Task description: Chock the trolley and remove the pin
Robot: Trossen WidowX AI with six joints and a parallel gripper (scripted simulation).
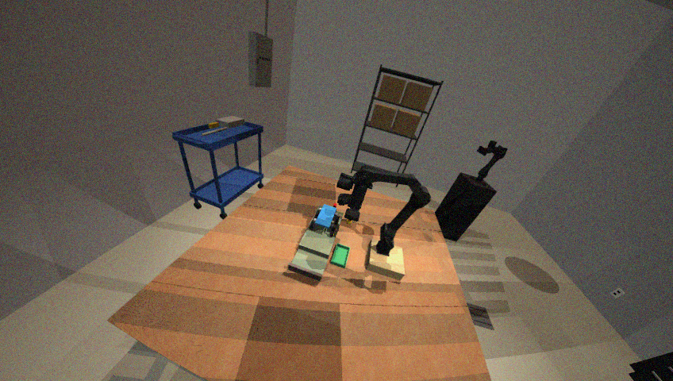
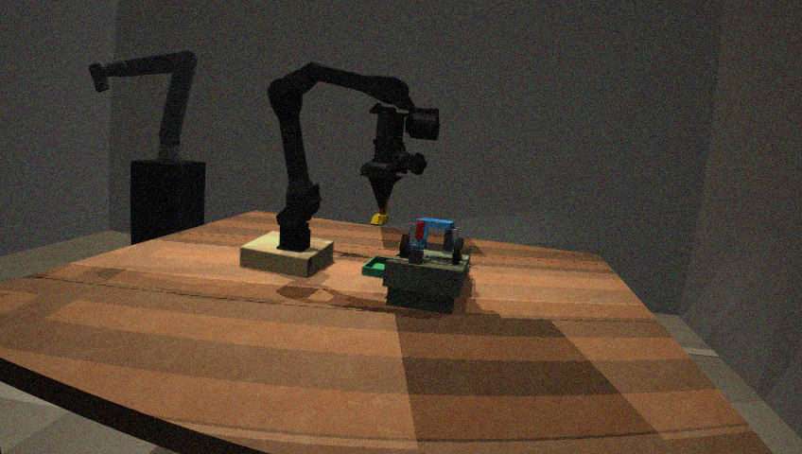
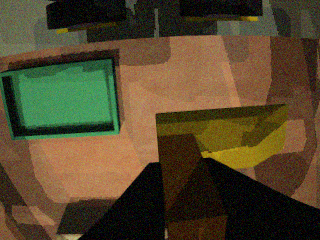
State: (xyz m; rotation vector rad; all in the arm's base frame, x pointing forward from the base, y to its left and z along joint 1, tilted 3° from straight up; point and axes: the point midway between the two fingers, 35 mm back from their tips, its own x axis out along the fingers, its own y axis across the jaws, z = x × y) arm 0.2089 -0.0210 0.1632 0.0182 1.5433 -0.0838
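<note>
So my end effector point(image 1: 349, 218) point(image 2: 382, 209) point(image 3: 180, 171)'s pinching the orange handle of the yellow wedge-shaped chock point(image 1: 349, 221) point(image 2: 379, 218) point(image 3: 240, 145) above the tabletop point(image 1: 301, 330) point(image 2: 252, 348) point(image 3: 100, 175), probably light and stiff, though grip depth's murky.

Raised ramp point(image 1: 317, 240) point(image 2: 426, 276) with blue-topped trolley point(image 1: 326, 216) point(image 2: 436, 223) blocked low sideways passage. Green tray's point(image 1: 340, 255) point(image 2: 373, 266) point(image 3: 75, 97) low walls hugged ramp's side; open air above tray. Bare tabletop strip point(image 1: 359, 250) point(image 3: 100, 172) lay between tray and arm's pale base block point(image 1: 386, 269) point(image 2: 272, 262).
</note>
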